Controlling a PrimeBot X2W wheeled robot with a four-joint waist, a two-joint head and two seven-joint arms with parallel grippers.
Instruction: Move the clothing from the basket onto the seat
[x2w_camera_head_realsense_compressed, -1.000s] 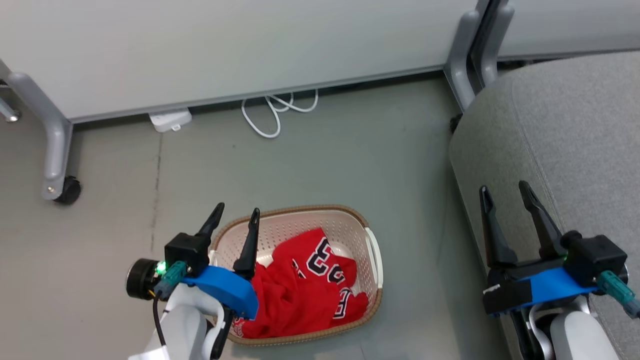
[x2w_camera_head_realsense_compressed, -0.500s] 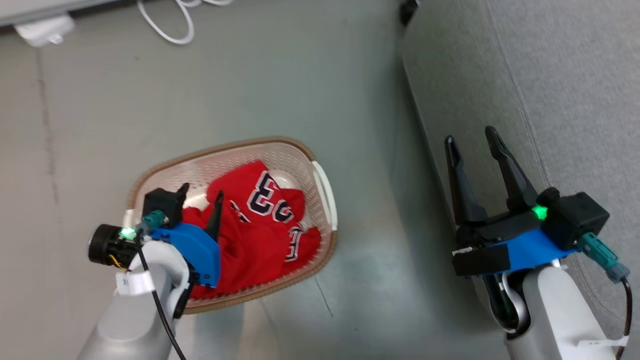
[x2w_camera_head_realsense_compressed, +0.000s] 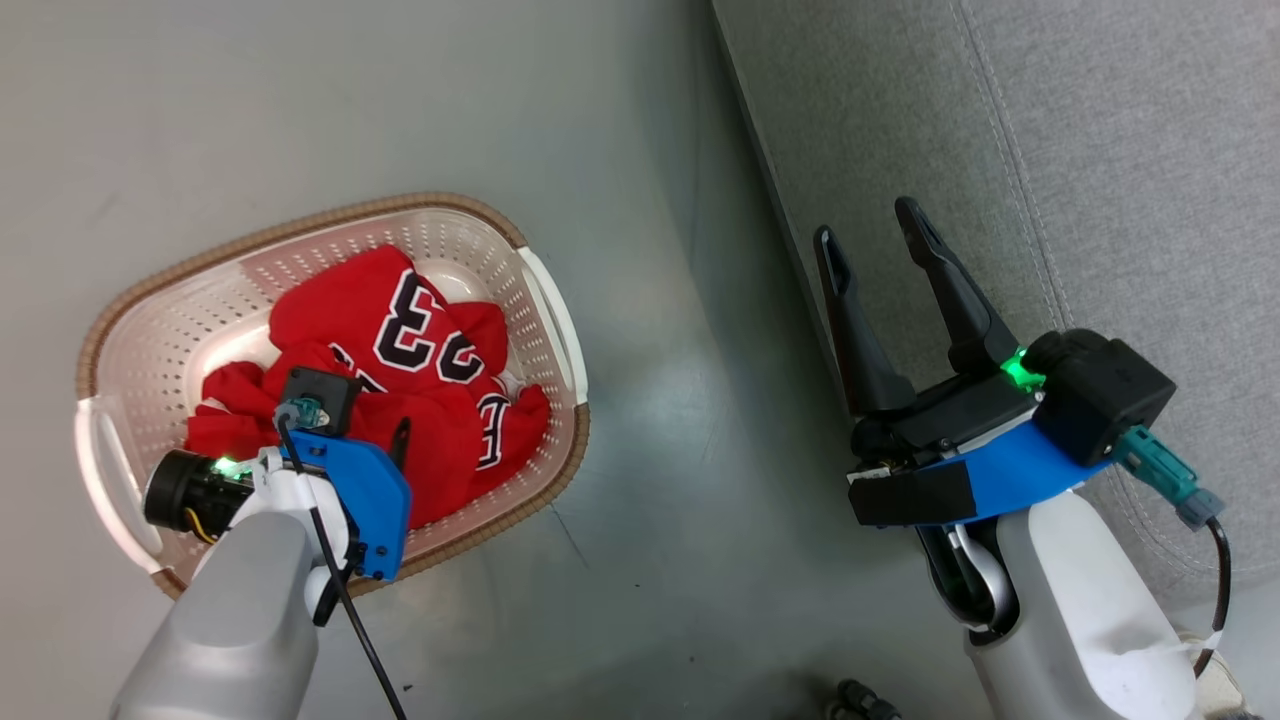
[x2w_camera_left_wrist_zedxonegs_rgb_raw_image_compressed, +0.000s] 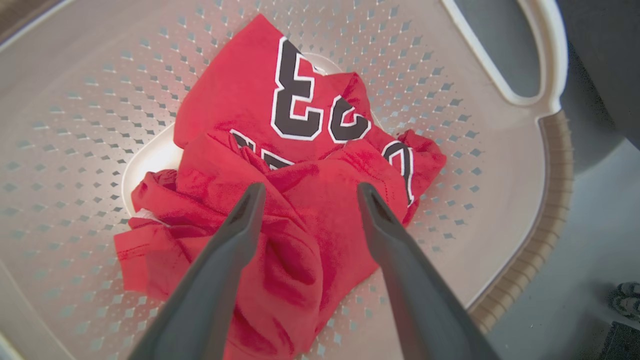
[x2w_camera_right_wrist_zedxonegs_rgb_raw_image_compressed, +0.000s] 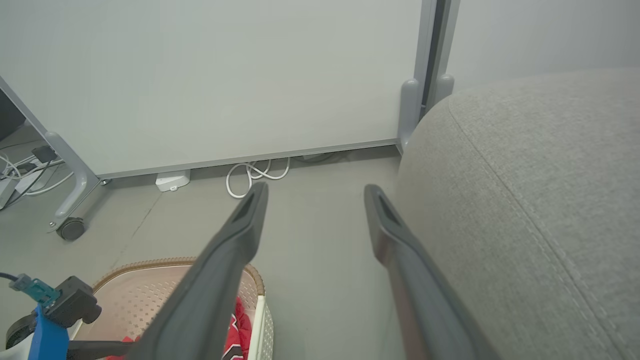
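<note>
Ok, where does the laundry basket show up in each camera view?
Head view: the basket sits left of centre.
Left wrist view: the basket spans most of the frame.
Right wrist view: the basket is at the lower left.
Shared landmark: the red clothing inside it.

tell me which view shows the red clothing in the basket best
The left wrist view: the clothing sits close up mid-frame, folds and numerals sharp, framed by the open left gripper. The head view shows it smaller, partly behind the left arm. The right wrist view catches a red sliver in the basket.
</note>
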